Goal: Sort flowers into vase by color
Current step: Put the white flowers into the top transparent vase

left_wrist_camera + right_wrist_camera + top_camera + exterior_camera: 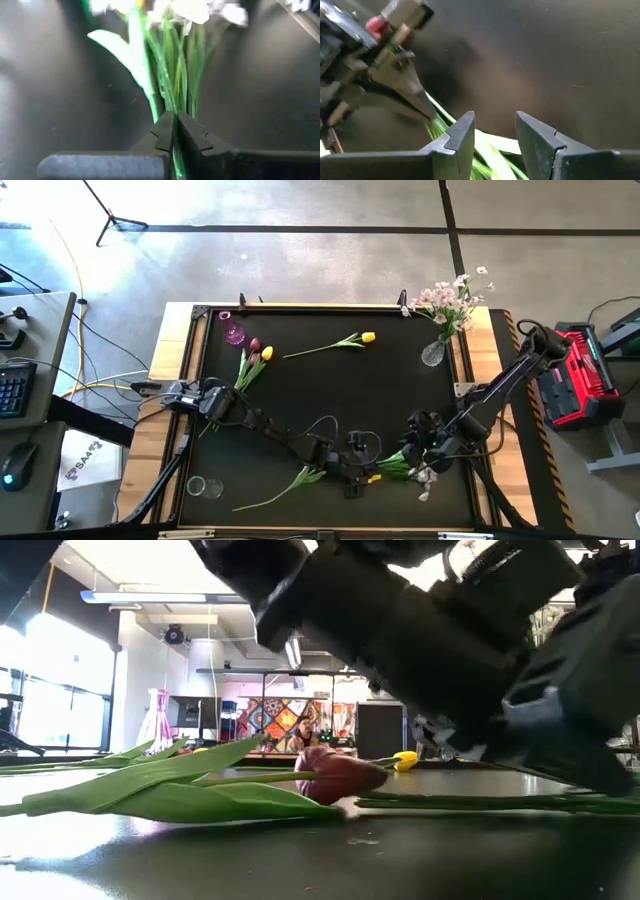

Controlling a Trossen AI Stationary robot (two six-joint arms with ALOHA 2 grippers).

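A robotics laboratory or workshop. The black-topped table point(330, 400) stands on a bare concrete floor point(320, 265) marked with dark tape lines. Left of the table, a desk carries a keyboard point(10, 388) and mouse point(14, 470); right of it sits a red equipment case point(580, 375). Beyond the table, a tripod foot point(115, 220) rests on the floor, and the low view shows an open hall with ceiling strip lights point(150, 597) and large windows point(45, 700).

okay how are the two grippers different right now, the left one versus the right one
The left gripper is shut on a bunch of green stems; the right gripper is open, holding nothing. The left gripper's fingers pinch the stems between them, while the right gripper's fingers only straddle the leaves below. Seen from above, the left gripper is left of the bunch and the right gripper is right of it. Both are low over the table's near edge.
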